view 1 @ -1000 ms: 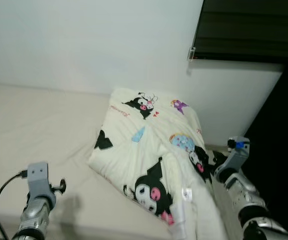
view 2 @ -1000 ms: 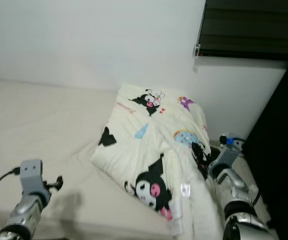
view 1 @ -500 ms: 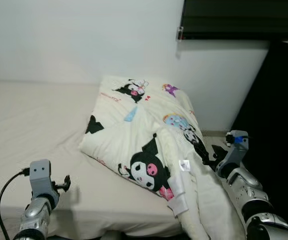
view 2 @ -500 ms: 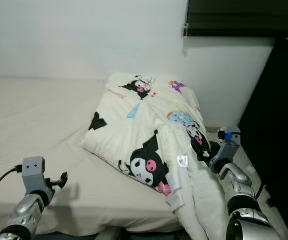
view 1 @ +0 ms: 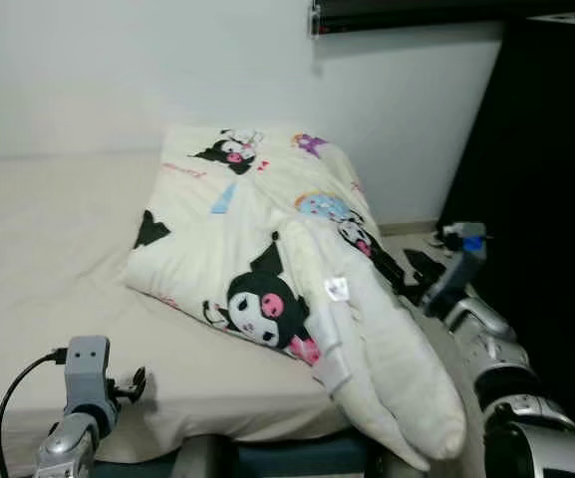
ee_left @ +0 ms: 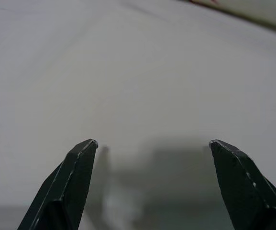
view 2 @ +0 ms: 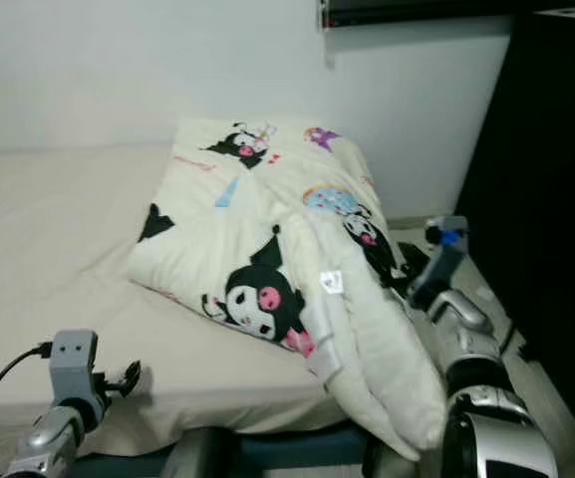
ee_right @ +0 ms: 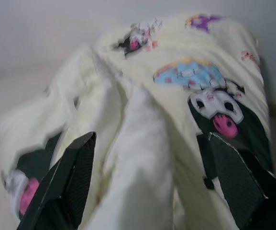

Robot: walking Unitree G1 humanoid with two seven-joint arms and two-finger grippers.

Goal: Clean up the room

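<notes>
Blanket point(view 1: 297, 269) hangs off bed point(view 1: 48, 259), long axis far-left to near-right; right pincer point(ee_right: 149, 179), fingers apart, is nearer; left pincer point(ee_left: 152, 187) also apart.

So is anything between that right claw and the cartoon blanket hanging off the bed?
Nothing visible. The right claw is open and points straight at the blanket, whose folds lie just past its fingers. The blanket droops over the corner of the bed.

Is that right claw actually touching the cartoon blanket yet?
Apart. In the right wrist view the right gripper has both fingers spread open, with the blanket lying beyond them, between the tips and gripped by neither.
</notes>
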